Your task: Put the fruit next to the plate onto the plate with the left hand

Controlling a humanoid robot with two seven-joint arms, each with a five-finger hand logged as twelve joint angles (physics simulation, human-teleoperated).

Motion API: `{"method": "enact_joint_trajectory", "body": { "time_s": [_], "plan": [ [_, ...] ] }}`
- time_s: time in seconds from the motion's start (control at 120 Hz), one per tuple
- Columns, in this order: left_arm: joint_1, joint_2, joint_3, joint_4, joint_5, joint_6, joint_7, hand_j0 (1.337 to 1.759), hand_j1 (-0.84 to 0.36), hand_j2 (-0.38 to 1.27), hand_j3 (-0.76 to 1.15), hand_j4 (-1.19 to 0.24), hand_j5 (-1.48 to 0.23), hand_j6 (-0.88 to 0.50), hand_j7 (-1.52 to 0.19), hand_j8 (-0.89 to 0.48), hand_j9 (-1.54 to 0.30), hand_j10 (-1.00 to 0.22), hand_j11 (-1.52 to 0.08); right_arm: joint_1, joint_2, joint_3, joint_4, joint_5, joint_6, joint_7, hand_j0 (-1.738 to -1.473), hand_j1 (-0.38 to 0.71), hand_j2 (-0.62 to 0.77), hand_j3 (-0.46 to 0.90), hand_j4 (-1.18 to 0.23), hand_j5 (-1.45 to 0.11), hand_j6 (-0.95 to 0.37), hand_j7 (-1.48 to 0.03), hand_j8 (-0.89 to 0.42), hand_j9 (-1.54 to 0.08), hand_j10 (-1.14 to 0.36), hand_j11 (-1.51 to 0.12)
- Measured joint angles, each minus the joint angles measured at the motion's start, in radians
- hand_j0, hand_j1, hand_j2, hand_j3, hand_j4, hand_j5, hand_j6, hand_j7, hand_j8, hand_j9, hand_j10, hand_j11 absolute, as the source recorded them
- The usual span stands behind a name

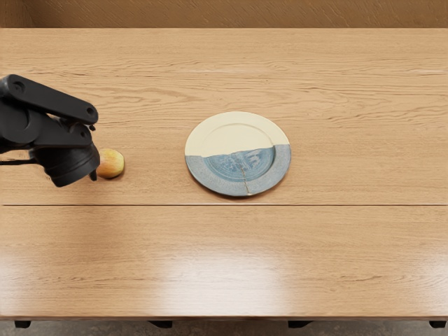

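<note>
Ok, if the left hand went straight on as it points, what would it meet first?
The fruit, just right of the left hand; whether they touch is unclear. The plate lies beyond.

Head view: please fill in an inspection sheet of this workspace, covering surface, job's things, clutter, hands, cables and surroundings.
Surface: wooden table, with a seam running across it below the plate.
Job's things: small yellow-orange fruit lies on the table left of the cream-and-blue plate, apart from it and not on it.
Clutter: nothing seen.
Hands: left hand sits at the fruit's left side, overlapping its edge; grasp cannot be told. Right hand not in view.
Cables: nothing seen.
Surroundings: brown backdrop behind the far edge; dark feet under the near edge.
</note>
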State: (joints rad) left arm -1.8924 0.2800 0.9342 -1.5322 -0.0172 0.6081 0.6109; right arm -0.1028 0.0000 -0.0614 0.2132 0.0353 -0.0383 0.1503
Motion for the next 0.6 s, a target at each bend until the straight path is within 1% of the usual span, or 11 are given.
{"method": "enact_joint_trajectory", "body": {
  "time_s": [0.108,0.175,0.242,0.392,0.483,0.6],
  "plan": [
    [0.053,-0.028,0.012,0.040,-0.020,0.002,0.000,1.658,0.04,0.05,0.00,-0.25,-0.33,-0.26,-0.33,-0.26,-0.33,-0.25,-0.33,0.000,0.000,0.000,0.000,0.000,0.000,0.000,-1.658,-0.30,-0.01,0.00,-0.04,-0.05,-0.04,-0.05,-0.04,-0.05,-0.04,-0.05],
    [0.071,-0.031,0.015,0.068,-0.025,0.002,0.000,1.658,0.05,0.05,0.00,-0.25,-0.33,-0.25,-0.33,-0.25,-0.33,-0.25,-0.33,0.000,0.000,0.000,0.000,0.000,0.000,0.000,-1.658,-0.30,-0.01,0.00,-0.04,-0.05,-0.04,-0.05,-0.04,-0.05,-0.04,-0.05],
    [0.085,-0.062,0.017,0.095,-0.029,0.003,0.000,1.658,0.05,0.05,0.00,-0.25,-0.33,-0.25,-0.33,-0.25,-0.33,-0.25,-0.33,0.000,0.000,0.000,0.000,0.000,0.000,0.000,-1.658,-0.30,-0.01,0.00,-0.04,-0.05,-0.04,-0.05,-0.04,-0.05,-0.04,-0.05],
    [0.087,-0.106,0.018,0.137,-0.042,0.003,0.000,1.658,0.05,0.05,0.00,-0.25,-0.33,-0.25,-0.33,-0.25,-0.33,-0.25,-0.33,0.000,0.000,0.000,0.000,0.000,0.000,0.000,-1.658,-0.30,-0.01,0.00,-0.04,-0.05,-0.04,-0.05,-0.04,-0.05,-0.04,-0.05],
    [0.087,-0.115,0.018,0.147,-0.048,0.003,0.000,1.658,0.05,0.05,0.00,-0.25,-0.33,-0.25,-0.33,-0.25,-0.33,-0.25,-0.33,0.000,0.000,0.000,0.000,0.000,0.000,0.000,-1.658,-0.30,-0.01,0.00,-0.04,-0.05,-0.04,-0.05,-0.04,-0.05,-0.04,-0.05],
    [0.088,-0.154,0.018,0.157,-0.060,0.003,0.000,1.658,0.05,0.05,0.00,-0.25,-0.32,-0.25,-0.32,-0.25,-0.32,-0.25,-0.32,0.000,0.000,0.000,0.000,0.000,0.000,0.000,-1.658,-0.30,-0.01,0.00,-0.04,-0.05,-0.04,-0.05,-0.04,-0.05,-0.04,-0.05]
  ]
}}
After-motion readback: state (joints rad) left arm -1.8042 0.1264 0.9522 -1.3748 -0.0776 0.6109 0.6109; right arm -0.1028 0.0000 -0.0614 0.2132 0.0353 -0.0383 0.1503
